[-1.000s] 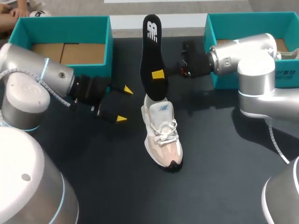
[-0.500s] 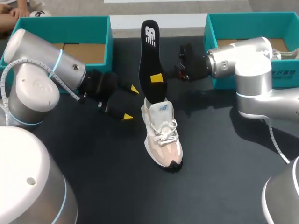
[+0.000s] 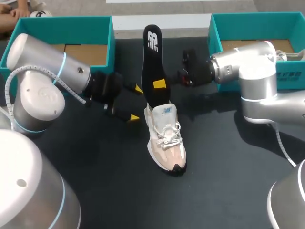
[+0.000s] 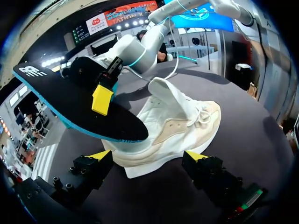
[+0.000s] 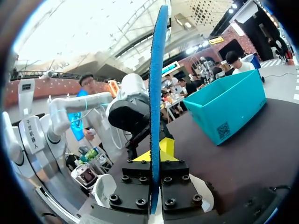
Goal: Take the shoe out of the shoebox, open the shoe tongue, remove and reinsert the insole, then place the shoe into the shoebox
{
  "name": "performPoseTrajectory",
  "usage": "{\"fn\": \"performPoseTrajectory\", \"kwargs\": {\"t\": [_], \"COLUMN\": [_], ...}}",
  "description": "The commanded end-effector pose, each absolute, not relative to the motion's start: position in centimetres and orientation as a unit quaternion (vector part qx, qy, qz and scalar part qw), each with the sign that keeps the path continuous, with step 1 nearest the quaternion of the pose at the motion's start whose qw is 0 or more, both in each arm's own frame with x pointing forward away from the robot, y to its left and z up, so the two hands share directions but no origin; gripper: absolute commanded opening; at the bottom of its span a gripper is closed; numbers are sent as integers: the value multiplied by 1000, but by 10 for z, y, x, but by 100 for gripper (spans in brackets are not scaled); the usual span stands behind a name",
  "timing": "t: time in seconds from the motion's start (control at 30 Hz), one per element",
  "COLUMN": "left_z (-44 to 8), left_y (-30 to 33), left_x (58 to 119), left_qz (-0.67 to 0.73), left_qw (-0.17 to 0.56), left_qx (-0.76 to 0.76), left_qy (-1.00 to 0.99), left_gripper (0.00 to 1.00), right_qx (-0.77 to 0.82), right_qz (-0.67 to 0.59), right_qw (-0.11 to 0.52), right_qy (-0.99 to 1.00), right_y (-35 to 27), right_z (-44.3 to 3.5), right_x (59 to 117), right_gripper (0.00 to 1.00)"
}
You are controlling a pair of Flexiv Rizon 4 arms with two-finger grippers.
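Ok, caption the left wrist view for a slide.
Open left gripper faces the white shoe; right gripper holds the black insole at its heel.

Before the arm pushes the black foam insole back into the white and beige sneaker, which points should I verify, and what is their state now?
1. Right gripper shut on the black foam insole: ok.
2. White and beige sneaker stands on its sole on the dark table: ok.
3. Sneaker's tongue lifted: ok.
4. Insole's lower end inside the sneaker's opening: cannot tell; the tongue hides it.
5. Left gripper steadies the sneaker: not ok; it is open beside the heel, not touching.
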State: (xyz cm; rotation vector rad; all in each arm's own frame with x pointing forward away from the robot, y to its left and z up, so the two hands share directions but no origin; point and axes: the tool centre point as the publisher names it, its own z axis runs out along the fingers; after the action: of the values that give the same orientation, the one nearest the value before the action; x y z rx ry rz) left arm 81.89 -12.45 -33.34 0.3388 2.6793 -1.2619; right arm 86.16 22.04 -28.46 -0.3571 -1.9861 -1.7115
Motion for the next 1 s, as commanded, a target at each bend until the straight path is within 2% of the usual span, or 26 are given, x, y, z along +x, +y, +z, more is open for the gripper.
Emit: {"fn": "performPoseTrajectory", "kwargs": {"t": [0.03, 1.0], "left_z": [-334, -334], "left_y": [-124, -124], "left_x": [817, 817], "left_qz": [-422, -422], "left_qw": [82, 82], "left_qx": [113, 113], "left_qy": [896, 896], "left_gripper": [100, 100], "right_qx": [-132, -184], "right_qz": [-630, -603], "right_qw": [248, 291], "right_qy": [-724, -720], "right_y": [222, 215], "right_z": [-296, -338], "right_x": [860, 820], "right_gripper": [0, 0]}}
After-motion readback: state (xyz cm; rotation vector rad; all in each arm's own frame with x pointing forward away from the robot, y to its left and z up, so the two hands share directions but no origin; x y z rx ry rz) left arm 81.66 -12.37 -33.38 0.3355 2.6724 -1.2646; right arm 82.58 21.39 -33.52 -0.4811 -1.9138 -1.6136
